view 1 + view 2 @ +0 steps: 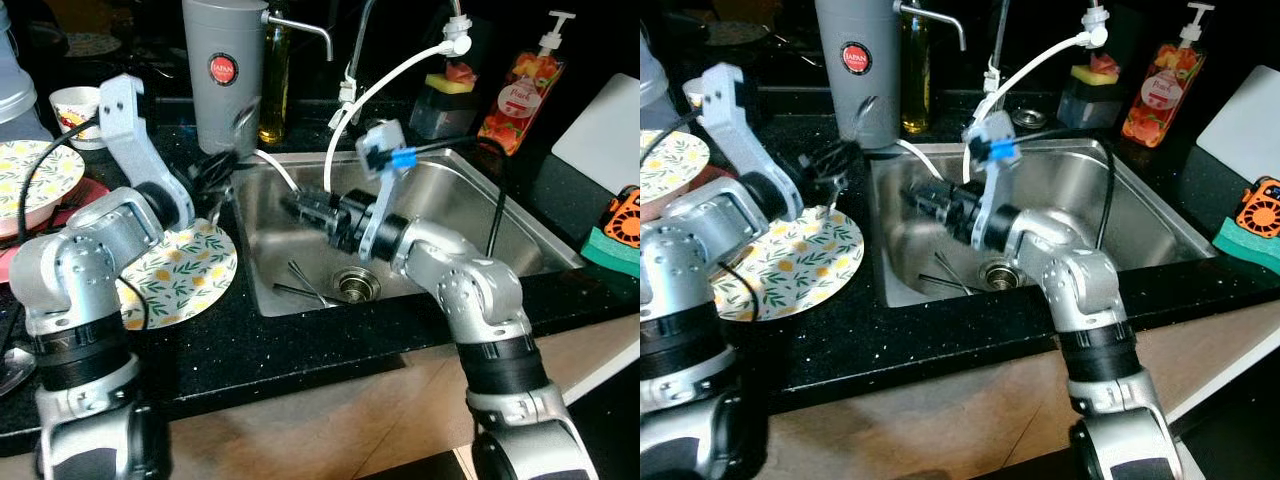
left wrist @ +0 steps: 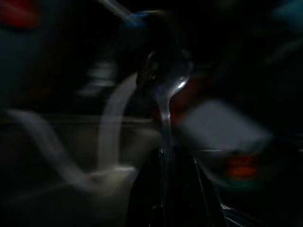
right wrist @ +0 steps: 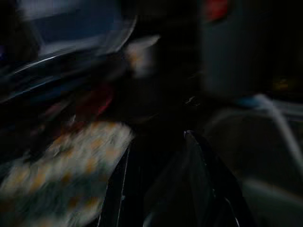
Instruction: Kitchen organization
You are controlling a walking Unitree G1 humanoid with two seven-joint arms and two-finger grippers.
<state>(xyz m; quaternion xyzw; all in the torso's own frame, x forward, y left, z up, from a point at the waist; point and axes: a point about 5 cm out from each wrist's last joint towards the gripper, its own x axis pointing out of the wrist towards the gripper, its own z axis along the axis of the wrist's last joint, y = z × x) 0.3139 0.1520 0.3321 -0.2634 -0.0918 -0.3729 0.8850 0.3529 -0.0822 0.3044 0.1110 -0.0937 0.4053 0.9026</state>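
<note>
A black speckled counter point(image 1: 300, 345) surrounds a steel sink point(image 1: 520, 235); pale wooden cabinet fronts point(image 1: 350, 425) stand below the counter, dark shadow behind the sink

A tall grey metal can with a round red label point(image 1: 224, 75) stands at the far edge of the black counter point(image 1: 300, 350), left of the sink. Just right of it is a glass bottle of yellow oil point(image 1: 274, 85). Far right, a soap pump bottle with fruit pictures point(image 1: 522, 92) stands near a white board point(image 1: 605, 135). An orange and black fan-like device on a green block point(image 1: 618, 230) lies on the right.
</note>
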